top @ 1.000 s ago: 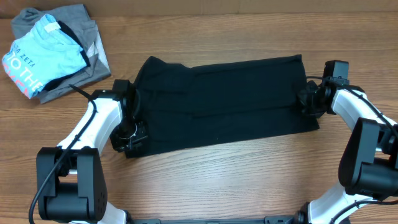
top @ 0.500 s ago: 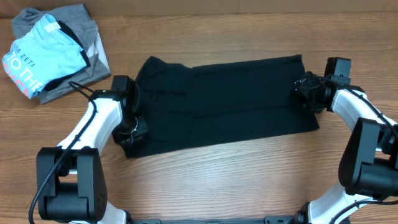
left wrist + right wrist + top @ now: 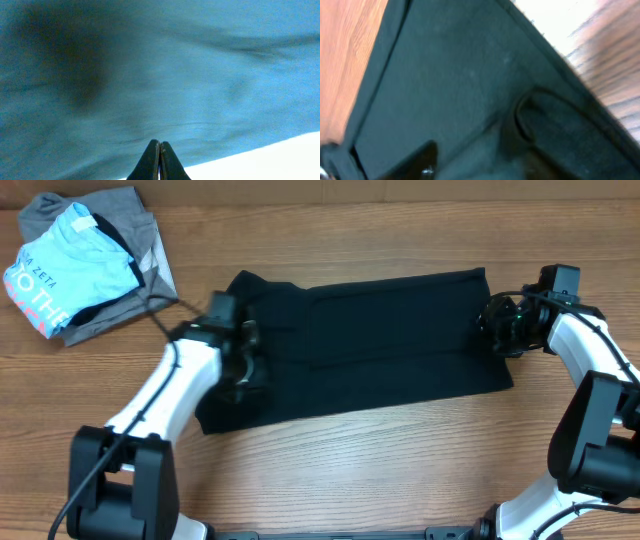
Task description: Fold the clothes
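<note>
A light blue shirt (image 3: 70, 270) lies on a grey garment (image 3: 115, 205) at the far left of the counter (image 3: 350, 470). The black T-shirt (image 3: 370, 340) lies spread mid-counter. The left claw (image 3: 243, 365), tips pressed together and empty, hangs over its left end; the right claw (image 3: 500, 327) is at its right edge, and I cannot tell how far it is open

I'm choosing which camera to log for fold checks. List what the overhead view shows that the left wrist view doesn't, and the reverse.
Only overhead: the whole black T-shirt as a wide band on the wooden table, the right gripper at its right edge, and the light blue printed shirt on the grey garment at the far left. Only left wrist: the left gripper with fingertips pressed together, close over the cloth. Both: the T-shirt's fabric and the left gripper.
</note>
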You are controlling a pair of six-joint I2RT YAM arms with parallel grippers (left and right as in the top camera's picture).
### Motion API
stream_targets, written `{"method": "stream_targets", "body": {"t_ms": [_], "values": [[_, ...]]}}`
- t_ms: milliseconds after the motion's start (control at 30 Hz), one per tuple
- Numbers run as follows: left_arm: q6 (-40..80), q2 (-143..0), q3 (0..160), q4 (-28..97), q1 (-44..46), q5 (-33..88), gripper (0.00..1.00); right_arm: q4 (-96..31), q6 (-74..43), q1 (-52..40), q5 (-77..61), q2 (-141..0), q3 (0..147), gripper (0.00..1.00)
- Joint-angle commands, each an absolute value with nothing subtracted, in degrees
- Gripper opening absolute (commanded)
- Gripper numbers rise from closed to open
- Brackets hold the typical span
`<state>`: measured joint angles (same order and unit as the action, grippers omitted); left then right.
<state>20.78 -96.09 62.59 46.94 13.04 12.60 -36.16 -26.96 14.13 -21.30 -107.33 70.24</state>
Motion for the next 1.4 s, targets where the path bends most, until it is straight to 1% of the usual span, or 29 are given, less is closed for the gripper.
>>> {"method": "stream_targets", "body": {"t_ms": [0, 33, 67, 200, 300, 433, 500, 533, 567, 633, 733, 933, 1100, 1367], "values": [[19.31, -94.85, 63.92, 43.13, 19.90, 16.53, 0.04, -37.58, -25.02, 13.08, -23.05, -107.28, 71.55, 0.26], [19.49, -94.94, 63.92, 41.39, 21.82, 16.53, 0.04, -38.09, -25.02, 12.84, -23.05, -107.28, 71.55, 0.20], [19.84, -94.94, 63.92, 39.88, 23.64, 16.51, 0.04, -38.33, -24.99, 12.78, -23.00, -107.28, 71.55, 0.18], [21.54, -95.00, 63.92, 35.18, 28.10, 16.53, 0.04, -38.37, -23.75, 12.75, -22.61, -107.28, 71.55, 0.18], [21.89, -95.39, 63.92, 31.99, 29.65, 16.53, 0.04, -38.46, -23.75, 12.75, -22.65, -107.28, 71.55, 0.18], [23.33, -97.45, 63.92, 27.53, 30.13, 16.53, 0.04, -37.78, -23.49, 12.49, -22.76, -107.28, 71.55, 0.11], [23.81, -99.29, 63.92, 25.58, 30.13, 16.56, 0.04, -37.63, -23.53, 12.49, -22.61, -107.28, 71.55, 0.12], [24.08, -100.47, 63.92, 24.86, 30.09, 16.56, 0.04, -37.69, -23.51, 12.49, -22.65, -107.28, 71.55, 0.16], [24.47, -101.62, 63.92, 24.25, 30.00, 16.58, 0.04, -38.00, -23.51, 12.47, -22.98, -107.28, 71.55, 0.17], [24.86, -103.18, 63.92, 23.68, 29.91, 16.97, 0.04, -38.76, -23.49, 12.47, -23.75, -107.28, 71.55, 0.15], [24.95, -105.97, 63.92, 22.70, 29.93, 18.09, 0.04, -40.95, -22.59, 11.97, -24.12, -107.28, 71.53, 0.10], [25.96, -108.14, 63.92, 21.96, 29.91, 17.67, 0.04, -42.61, -22.02, 9.30, -23.44, -107.28, 71.20, 0.10], [25.96, -108.44, 63.92, 20.10, 29.87, 14.48, 0.04, -43.13, -22.06, 6.46, -23.00, -107.39, 70.76, 0.10], [27.07, -112.25, 63.92, 17.02, 27.44, 16.38, 0.04, -46.02, -22.26, 5.41, -22.13, -107.39, 68.34, 0.10]]}}
